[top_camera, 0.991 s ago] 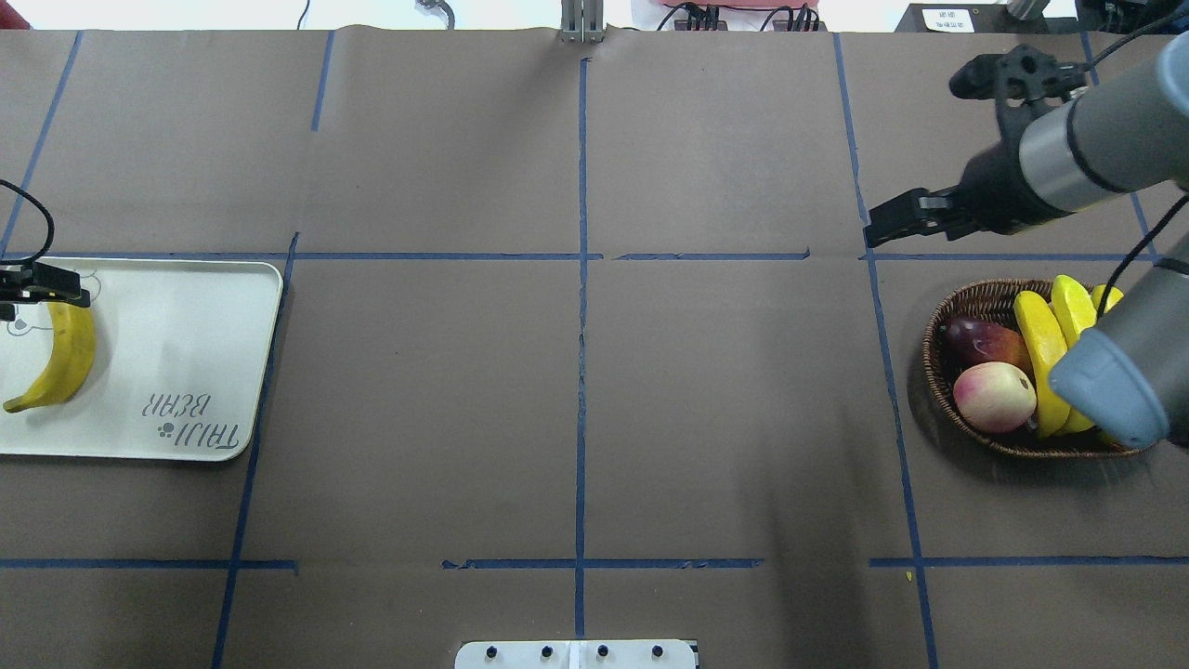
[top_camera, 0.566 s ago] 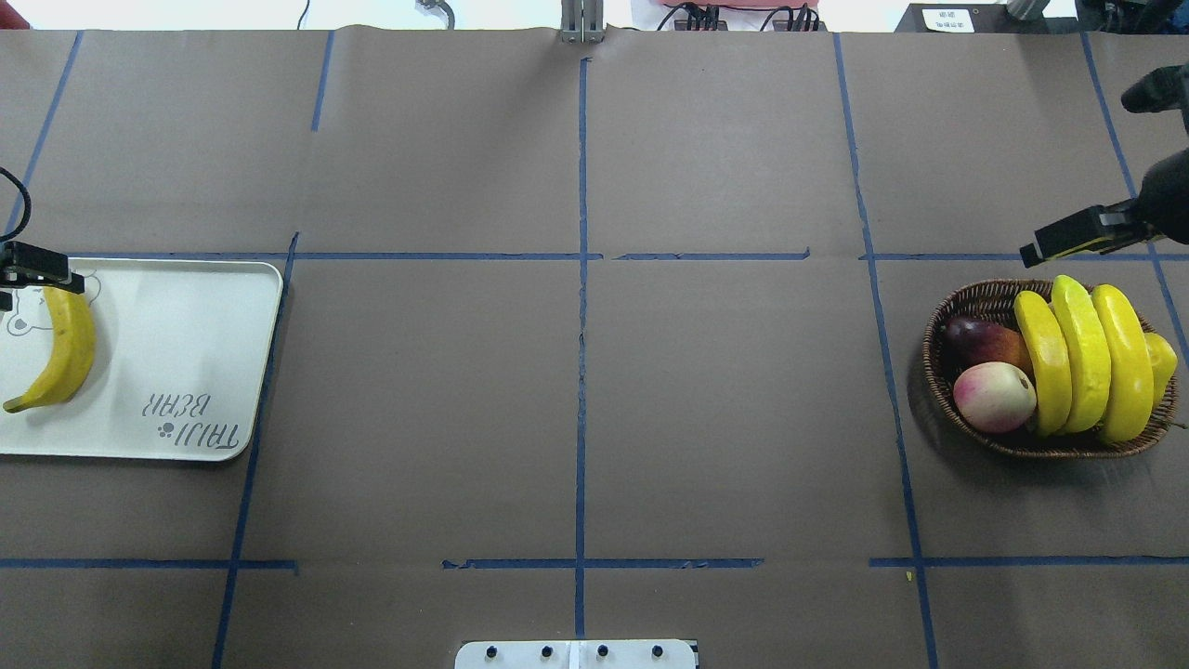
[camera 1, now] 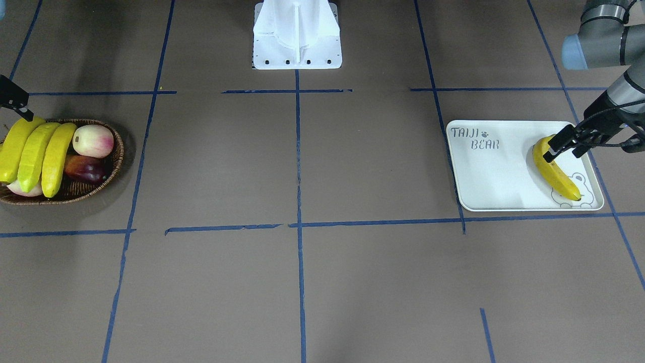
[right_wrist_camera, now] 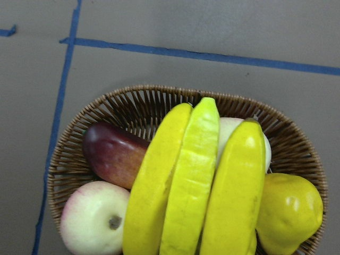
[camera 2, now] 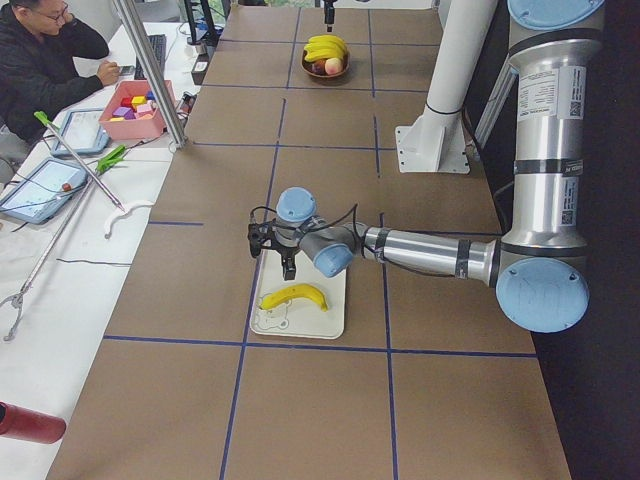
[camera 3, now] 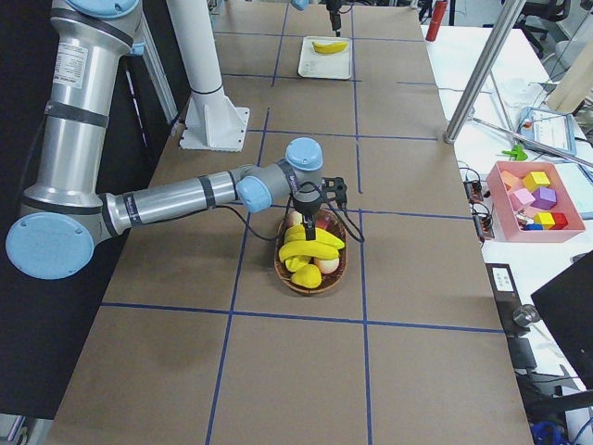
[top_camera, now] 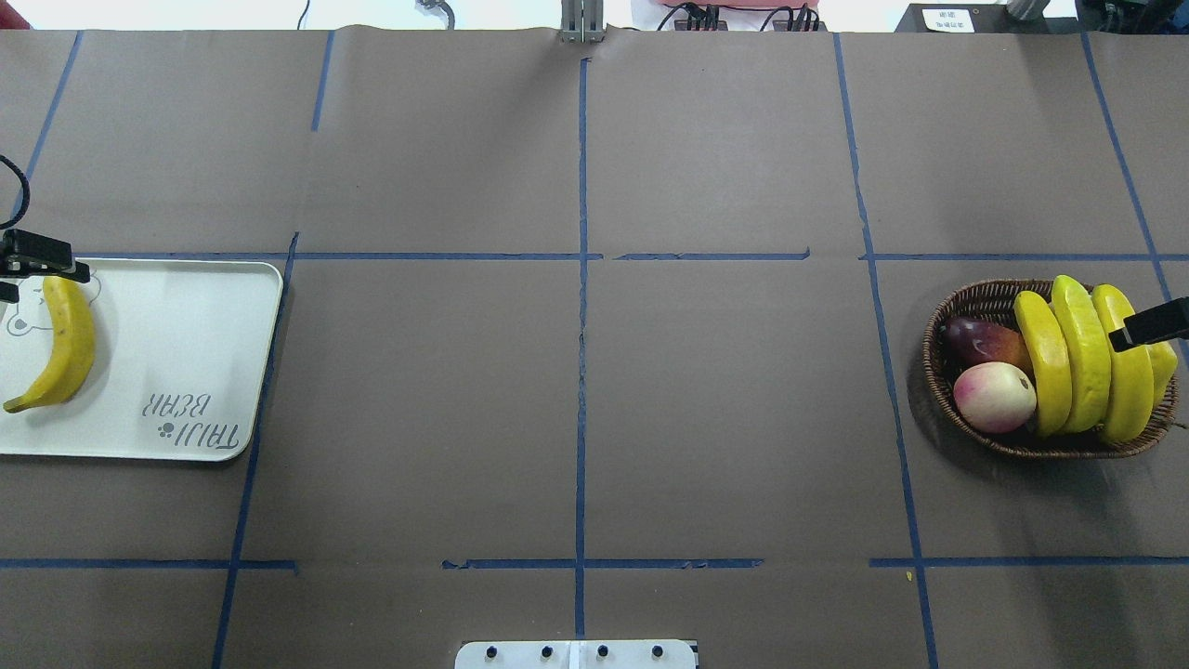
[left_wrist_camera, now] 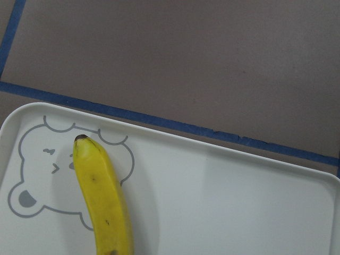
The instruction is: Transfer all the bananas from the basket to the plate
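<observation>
The wicker basket (top_camera: 966, 302) at the table's right holds three bananas (top_camera: 1082, 358) lying side by side; the middle one is paler and ridged (right_wrist_camera: 192, 175). A deeper yellow banana (top_camera: 65, 348) lies on the white plate (top_camera: 186, 334) at the far left, its tip on the bear drawing (left_wrist_camera: 32, 175). My left gripper (camera 1: 567, 146) hangs open just above that banana's end, holding nothing. Over the basket's right side, my right gripper (top_camera: 1156, 325) hovers open and empty, above the bananas without touching them.
Among the bananas in the basket lie a dark red fruit (right_wrist_camera: 114, 154), a pink-white peach (right_wrist_camera: 95, 220), a lumpy yellow lemon (right_wrist_camera: 289, 212) and a pale fruit underneath. A white post stands at the middle of the table's edge. A person sits at a side desk (camera 2: 60, 60).
My right arm has swung from the back of the table toward the right edge and down over the basket. My left gripper has drawn slightly away from the banana on the plate.
</observation>
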Action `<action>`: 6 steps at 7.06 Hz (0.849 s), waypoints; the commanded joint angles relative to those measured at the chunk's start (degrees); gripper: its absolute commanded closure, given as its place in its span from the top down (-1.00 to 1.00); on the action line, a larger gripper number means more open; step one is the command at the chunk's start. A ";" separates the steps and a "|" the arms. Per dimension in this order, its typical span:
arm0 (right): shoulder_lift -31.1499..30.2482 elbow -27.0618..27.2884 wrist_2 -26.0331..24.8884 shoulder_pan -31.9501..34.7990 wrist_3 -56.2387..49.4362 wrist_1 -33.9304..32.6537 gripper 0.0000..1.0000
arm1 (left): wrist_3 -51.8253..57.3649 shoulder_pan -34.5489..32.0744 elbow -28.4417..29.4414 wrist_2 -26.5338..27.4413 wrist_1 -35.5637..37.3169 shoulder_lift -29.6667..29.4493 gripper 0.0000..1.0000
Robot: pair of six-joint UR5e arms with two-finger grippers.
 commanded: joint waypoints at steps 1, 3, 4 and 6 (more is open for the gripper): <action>-0.77 -3.22 0.11 -0.57 -0.09 0.06 1.00 | -1.04 0.04 -0.60 0.00 0.00 -0.07 0.99; -0.77 -4.02 -0.24 -3.30 0.08 0.06 1.00 | -2.19 0.12 -0.95 0.00 -0.17 -0.16 0.99; -0.77 -4.46 -0.33 -4.26 0.34 -0.03 1.00 | -2.19 0.12 -1.04 0.00 -0.17 -0.25 0.99; -0.77 -5.08 -1.29 -4.97 0.43 -0.03 0.84 | -2.28 0.21 -1.13 0.00 -0.17 -0.25 0.99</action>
